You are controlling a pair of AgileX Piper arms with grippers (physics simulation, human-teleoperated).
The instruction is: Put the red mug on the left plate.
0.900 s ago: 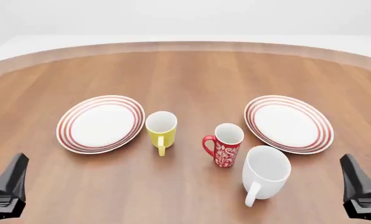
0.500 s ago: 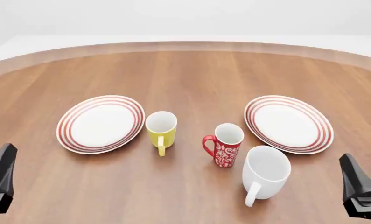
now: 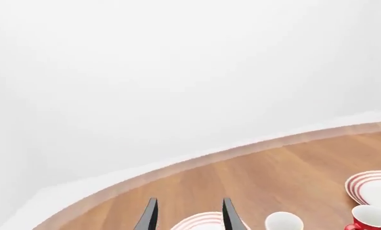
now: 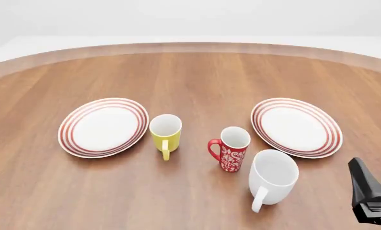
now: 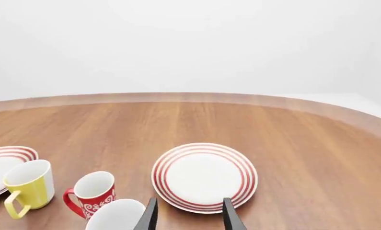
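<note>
The yellow mug [image 4: 165,132] stands between the red mug [image 4: 231,149] and the left plate [image 4: 103,127]. Both claws, left claw [image 3: 188,215] and right claw [image 5: 188,215], have their fingers apart and hold nothing.

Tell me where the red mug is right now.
In the front view, the red mug stands upright on the table right of centre, between the yellow mug and the white mug, touching neither plate.

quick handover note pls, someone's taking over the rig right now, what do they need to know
Left gripper: open, empty, out of the front view.
Right gripper: open, empty, at the near right edge of the table.
Red mug: upright on the table between the yellow mug and the white mug, handle toward the left plate.
Left plate: bare, just left of the yellow mug.
Done: nothing, mug untouched.
Left: grasp the red mug, carry it past the yellow mug, set it on the left plate.
</note>
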